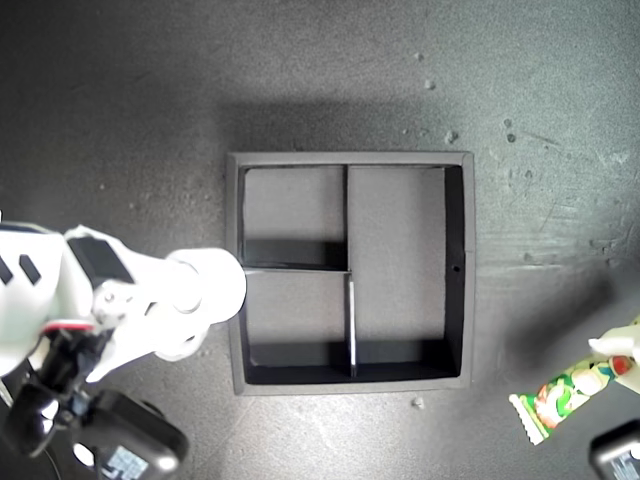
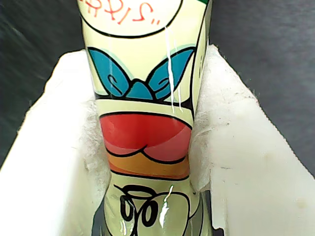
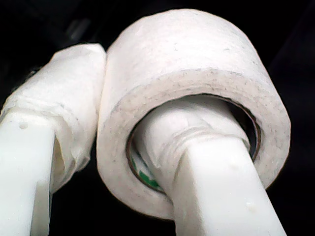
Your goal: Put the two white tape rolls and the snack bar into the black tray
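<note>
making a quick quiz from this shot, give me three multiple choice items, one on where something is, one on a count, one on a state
1. Where is the snack bar in the exterior view?
A. inside the tray
B. lower right, off the tray
C. top left corner

2. How many sections does the black tray have?
A. three
B. five
C. one

3. What is my second gripper doing?
A. open and holding nothing
B. shut on a white tape roll
C. shut on the tray wall

Answers:
1 B, it lies outside the tray's lower right corner.
2 A, thin dividers make two small sections and one long one.
3 B, one finger passes through the roll's hole.
</note>
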{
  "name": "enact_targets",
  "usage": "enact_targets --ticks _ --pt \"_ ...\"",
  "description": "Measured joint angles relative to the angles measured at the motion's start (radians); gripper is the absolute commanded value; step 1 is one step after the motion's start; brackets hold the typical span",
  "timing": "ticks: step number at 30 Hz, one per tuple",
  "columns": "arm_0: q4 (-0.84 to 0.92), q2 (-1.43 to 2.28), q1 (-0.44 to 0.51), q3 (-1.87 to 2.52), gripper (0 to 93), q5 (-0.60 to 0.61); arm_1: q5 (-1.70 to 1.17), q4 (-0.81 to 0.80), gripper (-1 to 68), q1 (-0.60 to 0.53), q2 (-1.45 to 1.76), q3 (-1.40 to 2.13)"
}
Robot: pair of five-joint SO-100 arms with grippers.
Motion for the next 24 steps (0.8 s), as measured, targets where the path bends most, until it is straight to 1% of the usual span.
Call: enact_targets --ticks 4,10,13,18,24 --pt "0.0 0.0 0.0 0.0 0.1 0.0 -0.241 -0.021 0.0 0.06 0.0 -0.037" --pt "0.0 -0.025 0.0 0.0 0.1 0.0 -0.634 -0.133 1.0 0.12 -0.002 -0.109" --pt "0.0 -0.06 -0.002 -0.02 0.1 0.0 -0.769 -0.198 1.7 0.163 -0.002 -0.14" --pt "0.0 -0.143 -0.02 -0.094 0.1 0.012 -0.896 -0.362 1.9 0.193 -0.008 -0.144" --pt "0.0 -0.282 -0.009 -0.215 0.1 0.018 -0.928 -0.545 1.4 0.209 -0.069 -0.118"
